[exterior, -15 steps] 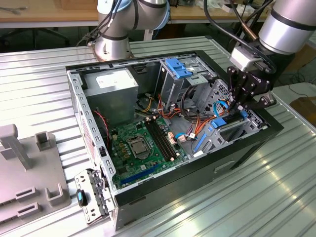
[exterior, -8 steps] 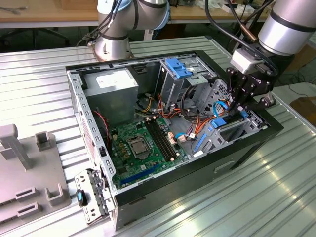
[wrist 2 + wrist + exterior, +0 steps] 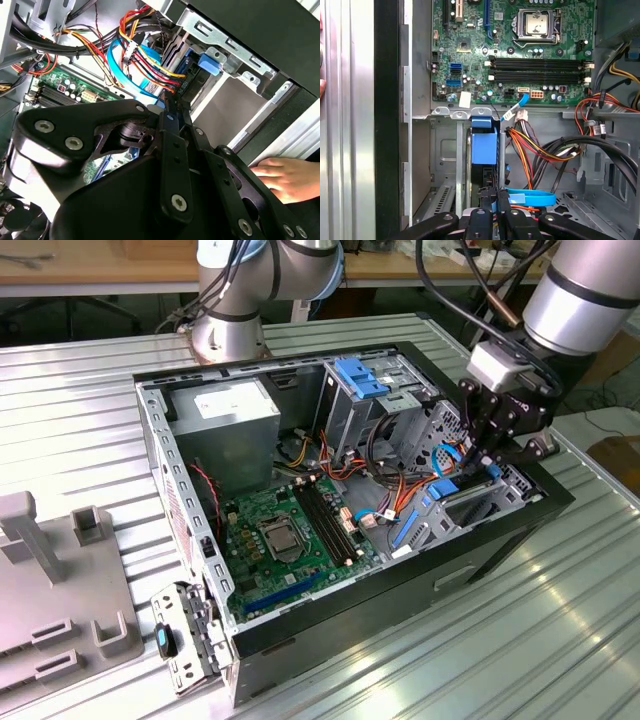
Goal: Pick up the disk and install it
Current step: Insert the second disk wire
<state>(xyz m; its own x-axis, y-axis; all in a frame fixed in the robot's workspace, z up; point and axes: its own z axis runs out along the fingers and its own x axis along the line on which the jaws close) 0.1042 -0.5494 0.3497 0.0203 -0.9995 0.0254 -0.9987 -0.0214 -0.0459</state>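
Jaws of the gripper (image 3: 487, 462) stand close together around the top edge of the disk (image 3: 484, 147), which sits upright on edge in the drive bay (image 3: 480, 502) at the corner of the computer case (image 3: 300, 635) on the exterior view's right. In the first wrist view the jaws appear clamped on the disk, but the contact itself is hidden, so a firm grasp cannot be confirmed.

Handling, as a judgement: the disk is a stiff metal block, fairly heavy for its bulk, smooth on its faces and sensitive to shock. Its blue rails give the better hold; grip across the thin edges, squarely, and avoid twisting it in the bay.

Contents of the case: a green circuit board (image 3: 285, 535), a grey power supply box (image 3: 228, 430), a silver cage with a blue bracket (image 3: 360, 377), and bundles of coloured wires (image 3: 145, 57) just beside the disk.

A hand (image 3: 285, 176) rests on the bench (image 3: 560, 640) beside the case.
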